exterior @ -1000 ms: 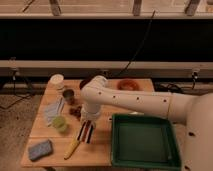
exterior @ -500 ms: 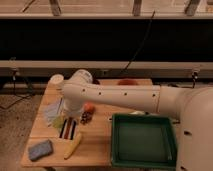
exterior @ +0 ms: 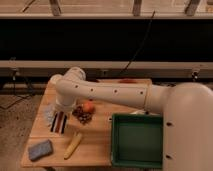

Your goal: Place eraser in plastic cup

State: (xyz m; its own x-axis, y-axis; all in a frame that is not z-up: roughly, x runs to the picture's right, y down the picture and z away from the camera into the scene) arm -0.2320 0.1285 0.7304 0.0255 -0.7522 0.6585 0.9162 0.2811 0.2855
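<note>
The eraser point(exterior: 59, 121), striped black, red and white, hangs lengthwise under my gripper point(exterior: 61, 109) at the left side of the wooden table point(exterior: 95, 145). The gripper is at the end of the white arm point(exterior: 100, 92), which reaches in from the right, and it is shut on the eraser's top end. A pale shape point(exterior: 48, 114) touches the eraser's left side. It looks like the blue-grey cloth, but its outline is unclear and partly covered.
A blue-grey sponge point(exterior: 40, 149) lies at the front left, with a yellow stick point(exterior: 73, 145) beside it. A green tray point(exterior: 137, 140) fills the front right. An orange fruit point(exterior: 89, 106) and a dark cluster point(exterior: 82, 115) sit just right of the eraser.
The arm has swung left across the table, carrying the eraser from near the tray to the left side where the cup stood. The dark cup is now hidden and the white container partly hidden behind the arm.
</note>
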